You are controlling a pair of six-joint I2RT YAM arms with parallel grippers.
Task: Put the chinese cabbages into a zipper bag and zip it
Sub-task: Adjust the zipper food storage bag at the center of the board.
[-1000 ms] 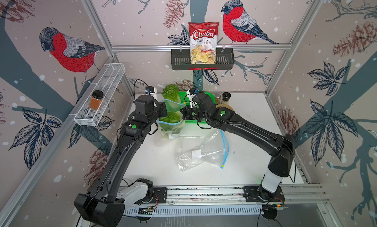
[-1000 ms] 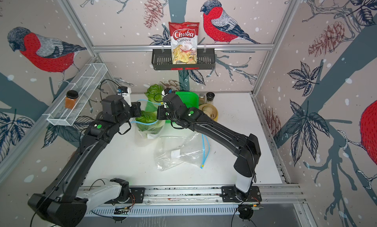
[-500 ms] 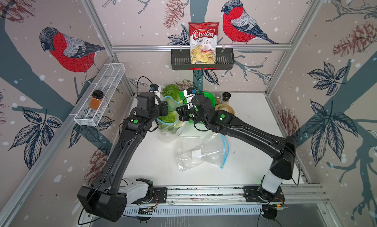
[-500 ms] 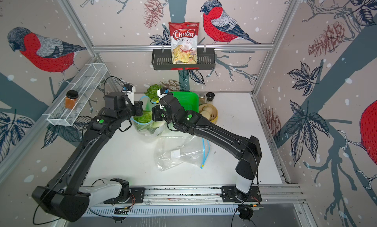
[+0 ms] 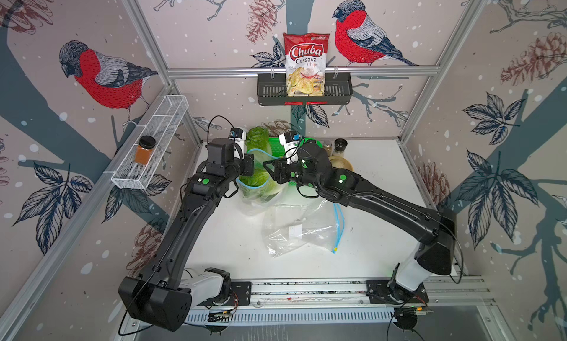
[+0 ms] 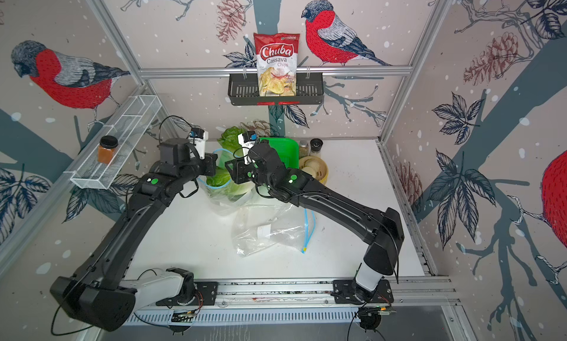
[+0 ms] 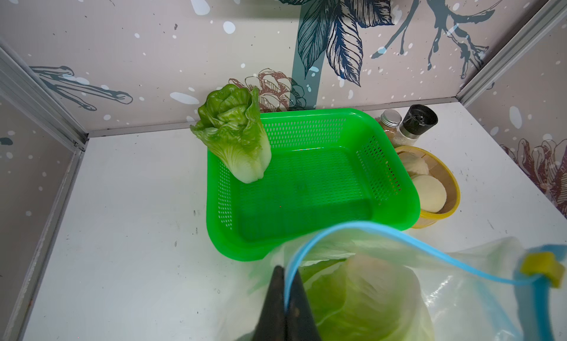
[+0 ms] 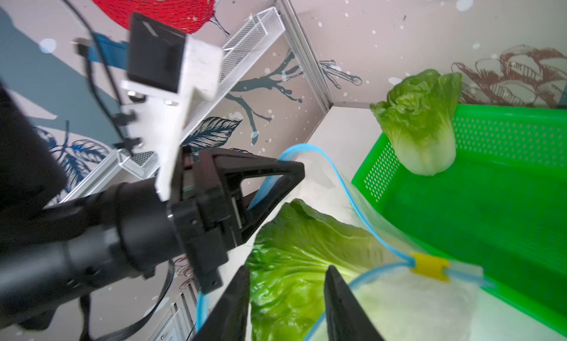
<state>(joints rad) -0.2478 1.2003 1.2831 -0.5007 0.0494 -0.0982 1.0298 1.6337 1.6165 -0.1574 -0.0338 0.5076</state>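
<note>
Zipper bag (image 7: pixel 399 236) held open by the left gripper (image 7: pixel 285 270), clamped on its blue rim.
Right gripper (image 8: pixel 287 270) jaws parted over a bagged cabbage (image 8: pixel 294 247); another cabbage (image 7: pixel 236 140) leans in the green basket (image 7: pixel 380 167).

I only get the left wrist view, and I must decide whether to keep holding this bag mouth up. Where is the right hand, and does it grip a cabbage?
Observer: The right hand hangs over the mouth of the zipper bag with its fingers parted. The cabbage lies below them inside the bag and does not look clamped.
Operator: Understood. Is there anything on the table nearer the arm bases that I should avoid?
Observer: Yes. A second clear bag lies flat on the table there. It holds no cabbage, only a small white slip.
</note>
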